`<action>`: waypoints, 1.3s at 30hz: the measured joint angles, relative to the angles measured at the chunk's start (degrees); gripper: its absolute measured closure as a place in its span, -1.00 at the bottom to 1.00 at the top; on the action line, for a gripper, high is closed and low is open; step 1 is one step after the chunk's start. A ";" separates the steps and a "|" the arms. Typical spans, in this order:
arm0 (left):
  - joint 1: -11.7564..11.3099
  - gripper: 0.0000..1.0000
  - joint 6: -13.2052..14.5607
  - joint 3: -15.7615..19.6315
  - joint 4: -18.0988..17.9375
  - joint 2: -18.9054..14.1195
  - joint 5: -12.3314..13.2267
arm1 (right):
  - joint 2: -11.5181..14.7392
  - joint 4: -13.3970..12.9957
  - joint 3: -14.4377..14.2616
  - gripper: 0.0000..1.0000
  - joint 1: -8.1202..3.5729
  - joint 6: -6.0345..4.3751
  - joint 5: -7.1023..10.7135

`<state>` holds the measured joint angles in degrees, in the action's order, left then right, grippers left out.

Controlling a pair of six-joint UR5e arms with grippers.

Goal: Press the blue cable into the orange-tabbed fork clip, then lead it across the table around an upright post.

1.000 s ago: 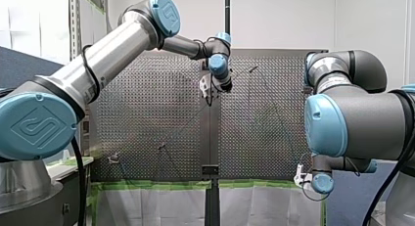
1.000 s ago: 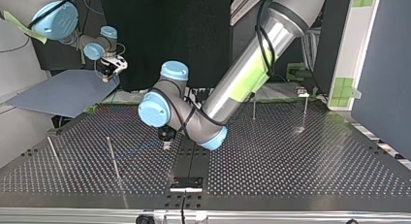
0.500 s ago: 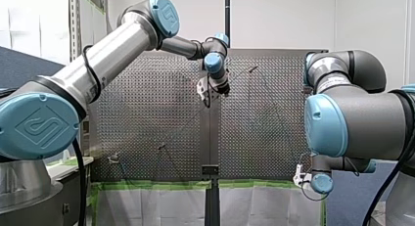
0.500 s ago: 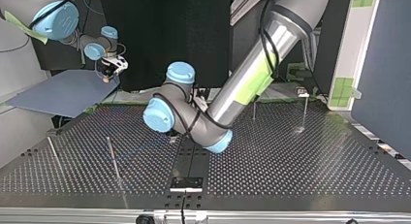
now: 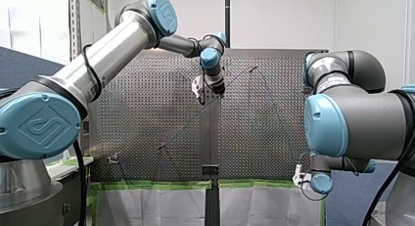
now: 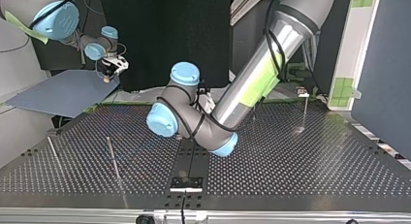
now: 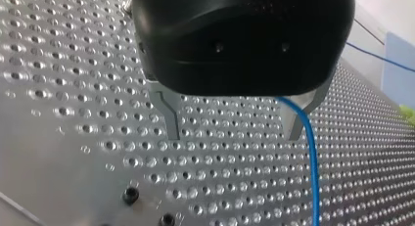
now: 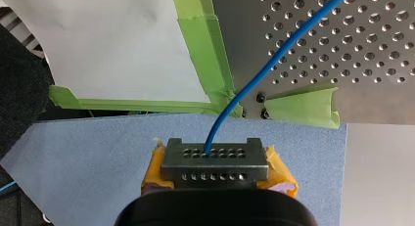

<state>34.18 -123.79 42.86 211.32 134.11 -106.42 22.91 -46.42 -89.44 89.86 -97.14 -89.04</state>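
In the right wrist view my right gripper [image 8: 215,173] has its yellow pads shut on a grey perforated end block [image 8: 215,160]. The blue cable [image 8: 254,86] rises out of that block and runs up onto the perforated table [image 8: 342,50]. This gripper hangs off the table's corner [image 5: 301,177], over a blue-grey board. My left gripper [image 7: 234,133] is open just above the table's middle [image 5: 204,89]. The blue cable [image 7: 311,157] passes close beside one metal finger [image 7: 295,123], not gripped. In the top view my left arm's wrist [image 6: 167,120] hides its gripper. I cannot make out the orange tab.
Thin upright posts stand on the table: two at the top view's left [image 6: 114,161] [image 6: 53,153] and two at its far right [image 6: 305,112] [image 6: 253,110]. A black bracket [image 6: 186,182] sits at the near edge. Green tape [image 8: 205,55] lines the table's edge.
My left arm's wrist and open gripper have moved to the front view's left and slightly up the table. My right arm has stayed where it was.
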 joint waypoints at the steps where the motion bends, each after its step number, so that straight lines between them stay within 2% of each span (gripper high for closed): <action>1: 0.06 -1.00 0.05 0.00 0.17 -0.07 0.30 | 0.00 0.01 0.00 1.00 0.00 0.00 0.00; 8: 0.61 -1.00 0.43 0.01 2.02 -0.85 3.01 | 0.00 0.01 0.01 1.00 0.01 0.00 0.00; 19: 1.24 -1.00 0.87 0.04 3.30 -3.79 3.64 | 0.00 0.27 0.00 1.00 0.07 0.03 0.13; 26: 3.56 -1.00 3.79 0.09 5.46 -6.90 2.12 | 0.00 0.35 0.00 1.00 0.25 0.12 0.17; 31: 5.07 -1.00 6.36 0.10 4.71 -9.10 1.84 | 0.00 0.36 0.00 1.00 0.27 0.09 0.18; 34: 6.04 -1.00 8.04 0.10 3.30 -9.56 2.35 | 0.00 0.36 0.00 1.00 0.27 0.09 0.27; 39: 7.81 -1.00 11.10 0.15 0.30 -9.64 4.92 | -0.01 0.36 0.00 1.00 0.27 0.09 0.74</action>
<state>41.99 -112.70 43.01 211.63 124.47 -101.50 22.90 -46.06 -89.44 90.13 -97.05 -88.30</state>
